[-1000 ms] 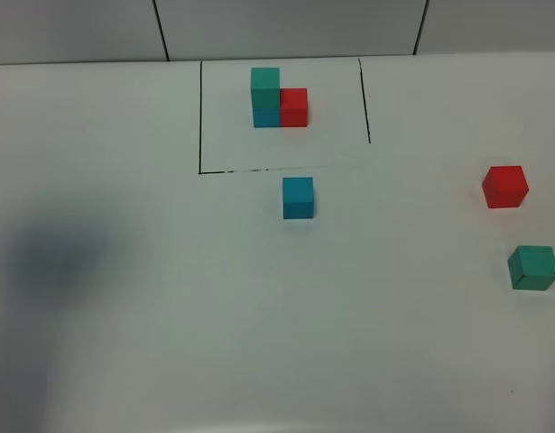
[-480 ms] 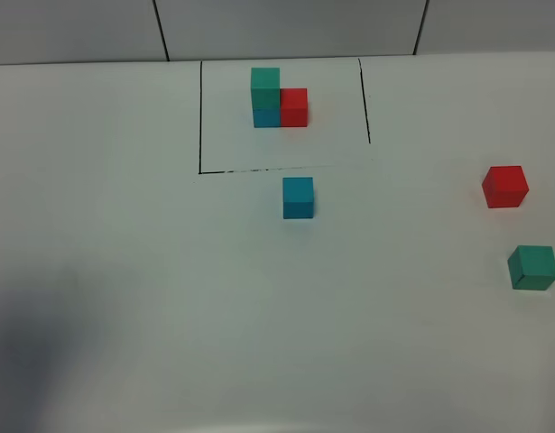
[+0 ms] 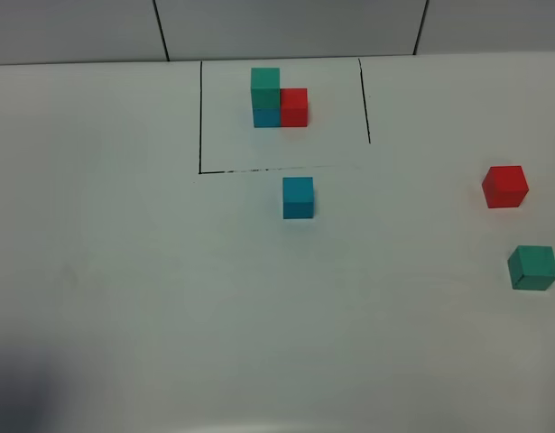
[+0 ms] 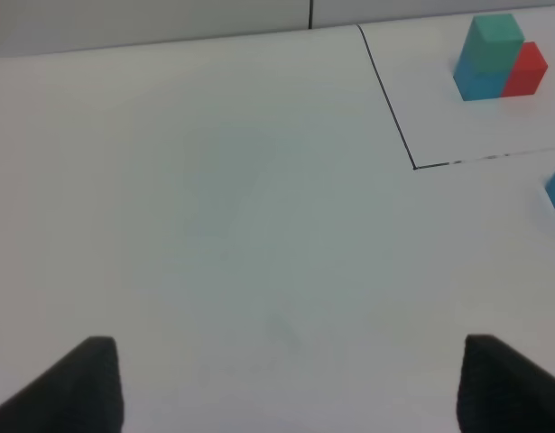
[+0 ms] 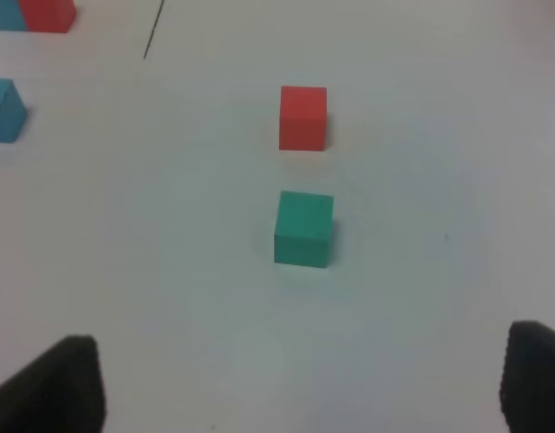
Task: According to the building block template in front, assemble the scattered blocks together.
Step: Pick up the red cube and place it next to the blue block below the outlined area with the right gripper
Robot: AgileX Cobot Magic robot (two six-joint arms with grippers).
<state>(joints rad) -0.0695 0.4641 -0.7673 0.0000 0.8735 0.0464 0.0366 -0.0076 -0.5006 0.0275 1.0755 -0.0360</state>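
While I watch from the high camera, the white matte tabletop (image 3: 124,271) fills almost the whole view. Toward the far edge there's a thin black drawn outline (image 3: 200,117), with lines on the left, right and near sides.

Inside it, well toward the back, sits the three-cube template cluster (image 3: 279,99). Its long axis is the bottom row, blue and red touching side by side, running across the table parallel to the near line of the frame. Green is stacked upright on the blue end, so the L stands tall on the left.

Then the loose ones, all about the same size and with no long side of their own. The loose cyan-blue cube (image 3: 298,197) is just outside the near line, roughly mid-table and squared up with the frame. The loose red cube (image 3: 504,187) is far off to the right, turned slightly. The loose teal-green cube (image 3: 532,268) is near it, closer to me, also a bit skewed. None of the three touch.

The left gripper (image 4: 291,383) has its dark fingers spread wide over bare table, holding nothing. The right gripper (image 5: 304,379) is spread wide too and also empty. The green cube sits ahead of it, roughly centred between the fingers, with red beyond.
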